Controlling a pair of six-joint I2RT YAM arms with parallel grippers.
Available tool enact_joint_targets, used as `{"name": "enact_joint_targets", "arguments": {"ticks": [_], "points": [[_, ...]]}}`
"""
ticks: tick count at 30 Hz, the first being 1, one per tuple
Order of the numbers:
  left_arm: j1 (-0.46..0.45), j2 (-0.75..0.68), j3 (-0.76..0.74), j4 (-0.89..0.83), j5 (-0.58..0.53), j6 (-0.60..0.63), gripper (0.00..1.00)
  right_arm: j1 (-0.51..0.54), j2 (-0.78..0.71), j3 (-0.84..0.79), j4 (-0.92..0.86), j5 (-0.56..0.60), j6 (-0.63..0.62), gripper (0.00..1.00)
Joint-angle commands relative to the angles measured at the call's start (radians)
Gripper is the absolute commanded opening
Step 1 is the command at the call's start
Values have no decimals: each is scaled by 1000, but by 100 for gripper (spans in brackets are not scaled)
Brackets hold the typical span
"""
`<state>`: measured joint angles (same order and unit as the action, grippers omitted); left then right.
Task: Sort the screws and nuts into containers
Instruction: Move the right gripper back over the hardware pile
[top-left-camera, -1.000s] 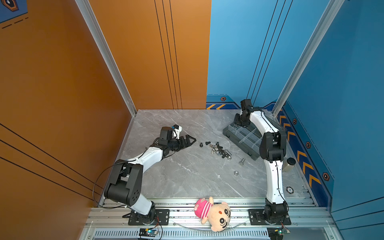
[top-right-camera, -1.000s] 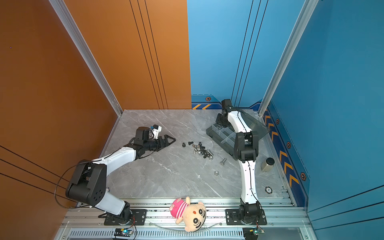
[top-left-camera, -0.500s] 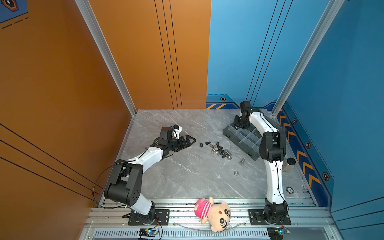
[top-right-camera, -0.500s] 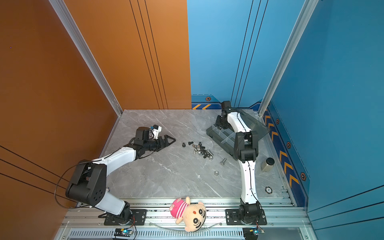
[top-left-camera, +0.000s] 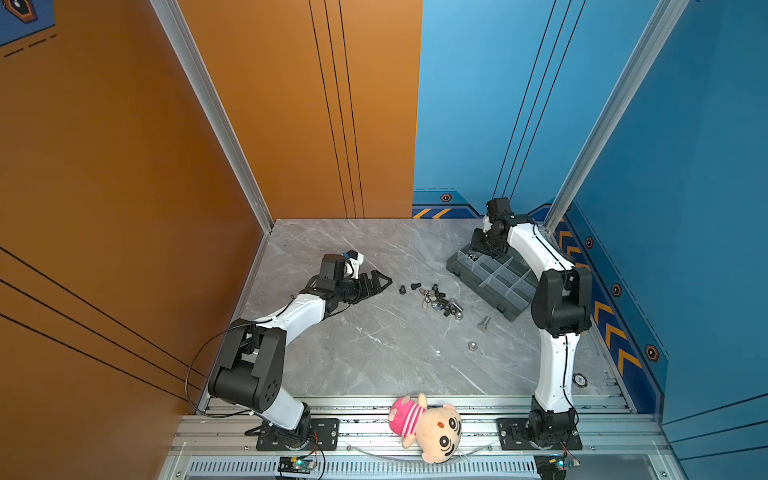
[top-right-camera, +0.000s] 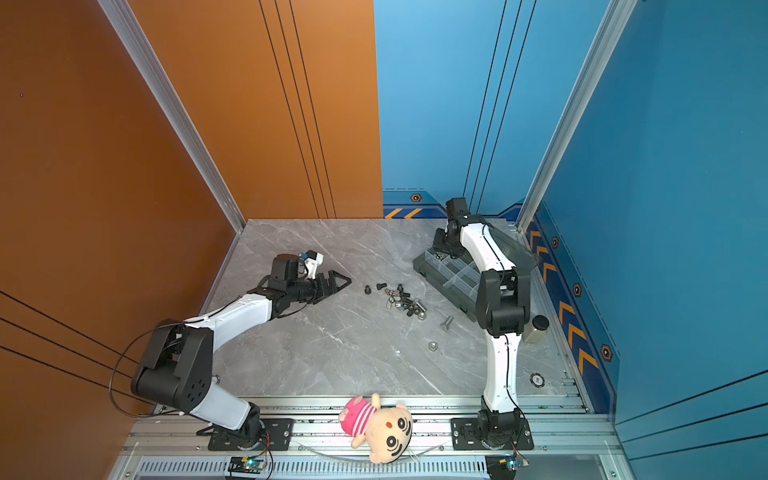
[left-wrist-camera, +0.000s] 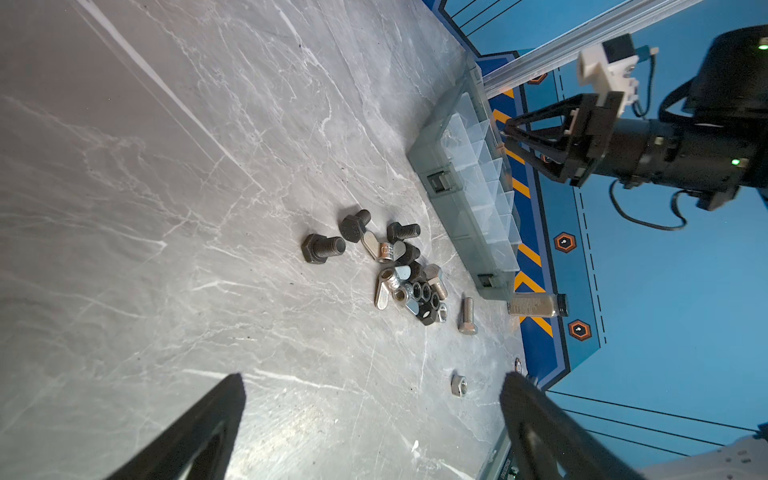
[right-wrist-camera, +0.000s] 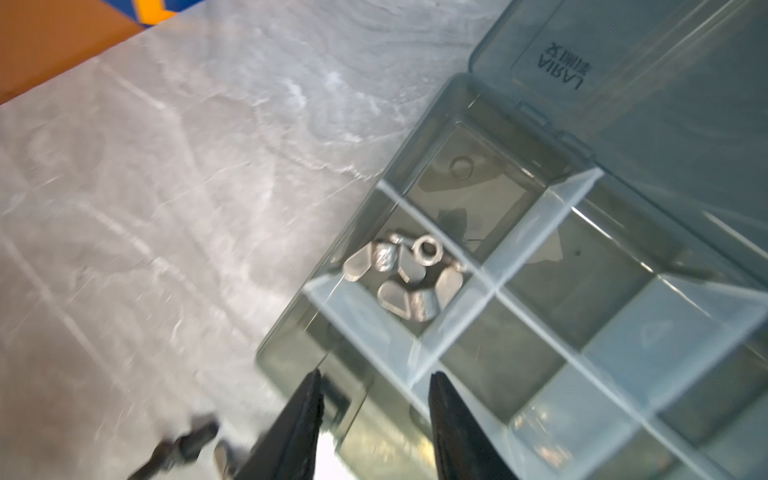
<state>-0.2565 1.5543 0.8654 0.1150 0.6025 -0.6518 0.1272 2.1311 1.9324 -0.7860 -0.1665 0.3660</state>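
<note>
— Two grippers to check. Start with the left gripper (left-wrist-camera: 372, 378)?

— Fingers wide apart, holding nothing. Low down near the pile of screws and nuts (top-left-camera: 436, 297) on the grey table (top-left-camera: 374, 361).

— And the right gripper (right-wrist-camera: 375, 375)?

— Fingers a little apart too, nothing between them. Hanging over the far end of the grey box (top-left-camera: 482, 293), near the blue wall (top-left-camera: 478, 124).

— Any writing to read?

— Yes, on the open lid (right-wrist-camera: 648, 75): looks like "LARIA", upside down in the right wrist view, with two tiny signs next to it, too small to read.

— Anything inside the box?

— Some silver wing nuts (right-wrist-camera: 399, 291) and one ring nut (right-wrist-camera: 427, 249), all together in one compartment (right-wrist-camera: 419, 216) by the end wall.

— And out on the table?

— Black screws (left-wrist-camera: 322, 248) at the edge of the pile, mixed with silver bits. One long silver screw (left-wrist-camera: 468, 316) alone, between pile and box. One silver nut (left-wrist-camera: 459, 385) alone, well apart from the pile, nearer the front rail (top-left-camera: 478, 401).

— Other stuff?

— A small jar (top-right-camera: 536, 328) with a black cap just beside the box. A soft doll (top-left-camera: 428, 428) in a pink striped top, lying on the front rail.
</note>
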Motion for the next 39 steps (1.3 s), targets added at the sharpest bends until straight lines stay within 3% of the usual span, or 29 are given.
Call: {"name": "enact_joint_targets", "arguments": {"ticks": [1, 7, 14, 25, 29, 32, 39], "points": [[-9, -11, 9, -18, -22, 20, 98, 36, -101, -73, -27, -66, -35, 46], [-10, 3, 7, -13, -22, 18, 98, 117, -200, -239, 15, -110, -25, 46], [-10, 23, 16, -7, -12, 17, 98, 222, -245, -421, 160, -182, 80, 47], [-9, 32, 12, 0, -6, 18, 98, 329, -237, -558, 397, -183, 343, 48], [-9, 37, 14, 0, -2, 18, 98, 337, -203, -546, 439, -189, 379, 48], [-7, 37, 13, 0, 0, 20, 98, 338, -159, -478, 387, -205, 303, 47], [-4, 34, 9, -1, 4, 21, 98, 331, 9, -194, 28, -202, -119, 46]]}}
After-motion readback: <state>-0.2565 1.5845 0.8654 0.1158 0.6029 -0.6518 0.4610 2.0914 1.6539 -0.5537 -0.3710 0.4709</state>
